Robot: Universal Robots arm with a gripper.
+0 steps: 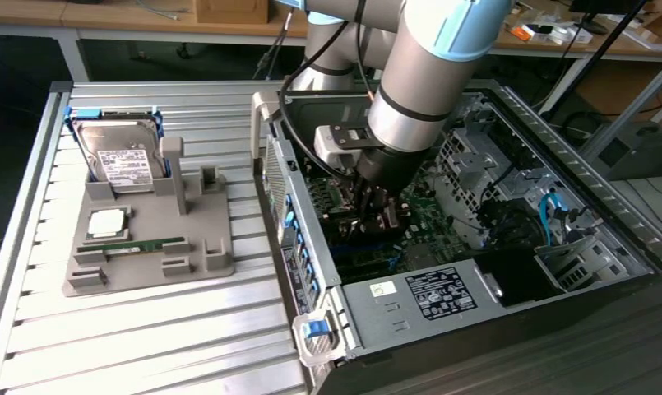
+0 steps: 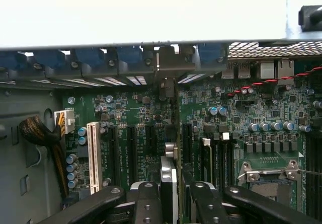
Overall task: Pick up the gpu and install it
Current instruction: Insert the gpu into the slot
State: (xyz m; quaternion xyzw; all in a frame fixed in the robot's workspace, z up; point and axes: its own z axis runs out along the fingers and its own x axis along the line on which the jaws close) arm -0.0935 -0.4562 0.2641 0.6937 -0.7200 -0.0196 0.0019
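Inside open computer case (image 1: 594, 206): gripper (image 2: 169, 196) clamped on gpu (image 2: 168, 176), held edge-on above motherboard (image 2: 141, 123), apparently for slot alignment.

Arm (image 1: 418, 74) angled steeply down; end effector (image 2: 171, 194) fingers (image 2: 146, 204) clamped on card edge.

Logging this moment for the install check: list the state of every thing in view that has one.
gpu: gripped, standing on edge over the motherboard slots; whether it is seated cannot be told.
end effector: closed on the gpu, inside the case.
computer case: lying on its side, open.
hard drive: propped upright in the gray holder.
RAM stick: lying flat on the holder.
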